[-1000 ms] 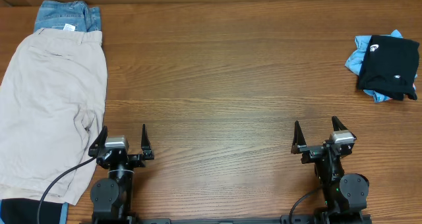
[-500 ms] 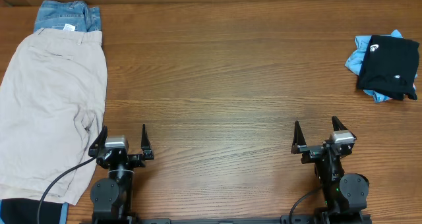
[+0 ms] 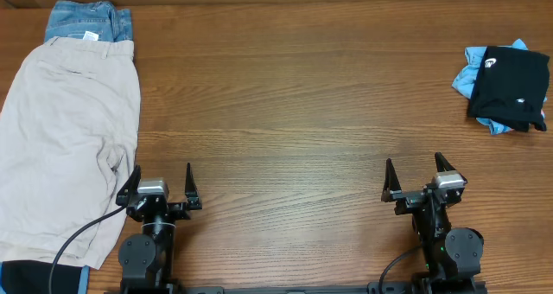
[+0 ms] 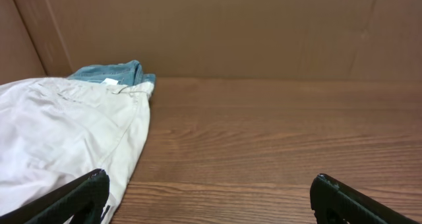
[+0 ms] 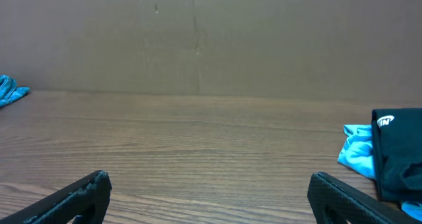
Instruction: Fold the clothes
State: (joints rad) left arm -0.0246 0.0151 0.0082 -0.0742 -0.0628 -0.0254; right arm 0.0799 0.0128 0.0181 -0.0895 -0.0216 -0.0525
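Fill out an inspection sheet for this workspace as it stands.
Surface: wooden table, bare in the middle.
Job's things: beige shorts spread flat at the left, overlapping blue denim at the far-left corner; black T-shirt in a compact bundle on a crumpled light-blue tee at the far right.
Clutter: nothing seen.
Grippers: left gripper and right gripper both open, empty, at the near edge.
Cables: black cable from the left arm lying over the shorts' near edge.
Surroundings: plain brown wall behind the table.
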